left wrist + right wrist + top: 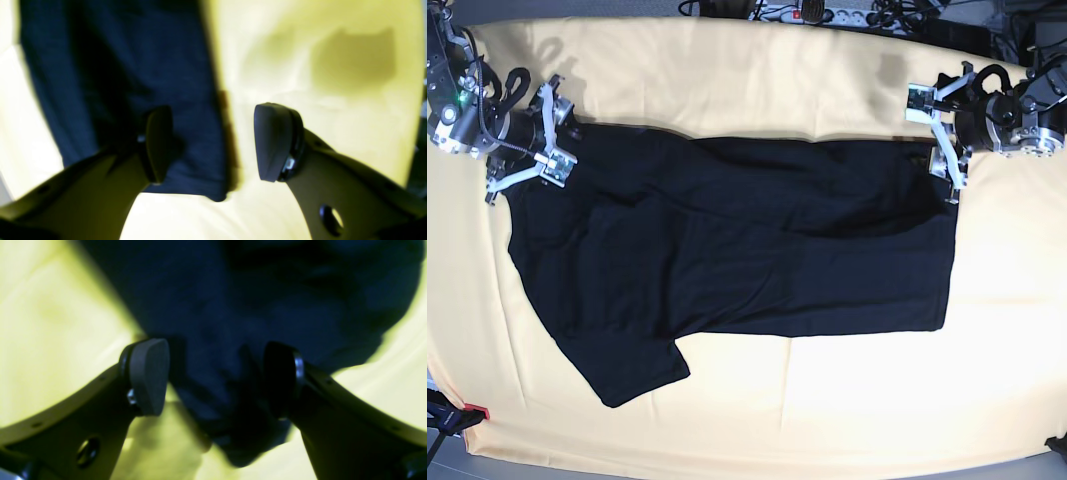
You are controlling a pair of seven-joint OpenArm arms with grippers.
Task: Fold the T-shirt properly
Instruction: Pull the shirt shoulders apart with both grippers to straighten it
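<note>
The black T-shirt (727,260) lies spread sideways on the pale yellow cloth (747,80), plain side up, no print showing, one sleeve (627,370) at the front left. My left gripper (935,140) is open at the shirt's back right corner. In the left wrist view it (213,143) straddles the shirt's edge (133,83), one finger (160,143) over the fabric, the other (275,143) over the cloth. My right gripper (562,130) is open at the back left corner. In the right wrist view it (213,380) has bunched shirt fabric (233,323) between the fingers.
The yellow cloth covers the whole table. A power strip and cables (807,12) lie along the back edge. A small red thing (477,412) sits at the front left corner. The cloth shows bare at the front (827,400) and at the right (1007,280).
</note>
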